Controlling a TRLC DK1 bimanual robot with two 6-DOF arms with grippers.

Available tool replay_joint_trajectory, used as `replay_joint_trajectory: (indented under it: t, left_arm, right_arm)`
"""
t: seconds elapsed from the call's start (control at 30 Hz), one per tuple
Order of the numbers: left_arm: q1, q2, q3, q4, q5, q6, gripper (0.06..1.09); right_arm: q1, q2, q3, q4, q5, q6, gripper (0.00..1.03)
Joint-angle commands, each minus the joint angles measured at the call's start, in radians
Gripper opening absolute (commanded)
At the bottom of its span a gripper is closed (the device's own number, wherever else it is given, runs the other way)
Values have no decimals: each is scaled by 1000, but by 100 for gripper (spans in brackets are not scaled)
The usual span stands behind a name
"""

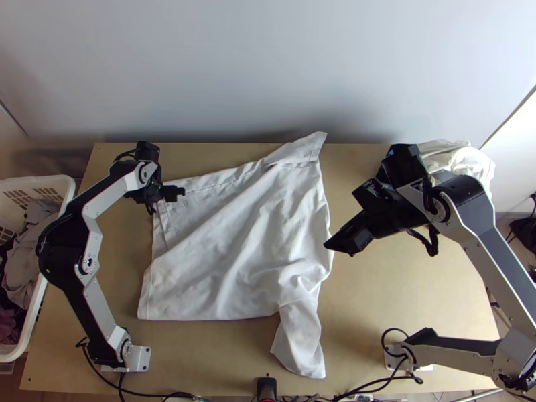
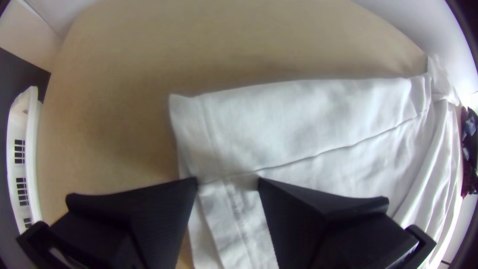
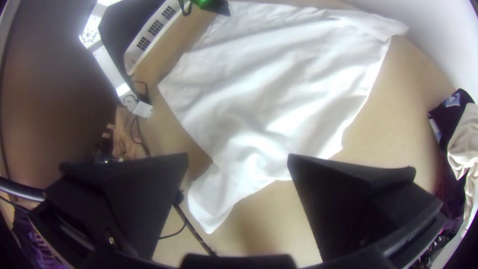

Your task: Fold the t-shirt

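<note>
While the white t-shirt [image 1: 228, 248] is spread on the table [image 1: 402, 295] with one sleeve [image 1: 301, 335] rumpled, a crooked fold might be caused if it is pulled by the slightly parted left gripper [image 2: 227, 183] without support from the right gripper [image 3: 238, 162], which is widely spread nearby.

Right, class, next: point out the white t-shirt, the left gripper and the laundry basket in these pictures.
White t-shirt [image 1: 234, 248]: top view, middle of cloth.
Left gripper [image 2: 228, 182]: left wrist view, midway between fingertips.
Laundry basket [image 1: 40, 179]: top view, far rim.
</note>
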Motion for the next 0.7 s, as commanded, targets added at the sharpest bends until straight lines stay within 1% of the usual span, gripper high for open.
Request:
replay_joint_trajectory:
  t: [0.0, 0.03, 0.07, 0.23, 0.27, 0.47, 0.5, 0.57, 0.67]
  left_arm:
    - [3, 8, 0, -3, 0, 0, 67]
    - [4, 8, 0, -1, 0, 0, 63]
    - [4, 8, 0, -1, 0, -1, 62]
    - [10, 7, 7, 5, 11, -1, 32]
    - [12, 7, 8, 5, 11, -1, 29]
    - [20, 5, 8, 5, 9, -1, 30]
    - [21, 3, 7, 5, 9, -1, 32]
    - [21, 3, 7, 0, 5, -1, 47]
    - [20, -1, 10, 0, -1, -1, 51]
  right_arm:
    - [0, -1, 1, 0, 0, 2, 92]
    - [0, 0, 1, 0, 0, 2, 92]
    - [0, 0, 1, 0, 0, 2, 92]
    - [0, 0, 1, 0, 0, 4, 92]
    - [0, 0, -1, 2, 0, 4, 92]
    - [0, 0, -2, 2, 0, 2, 92]
    - [0, 0, -2, 2, 0, 2, 92]
    - [0, 0, -4, 3, 2, 2, 92]
    - [1, 2, -4, 5, 0, 2, 92]
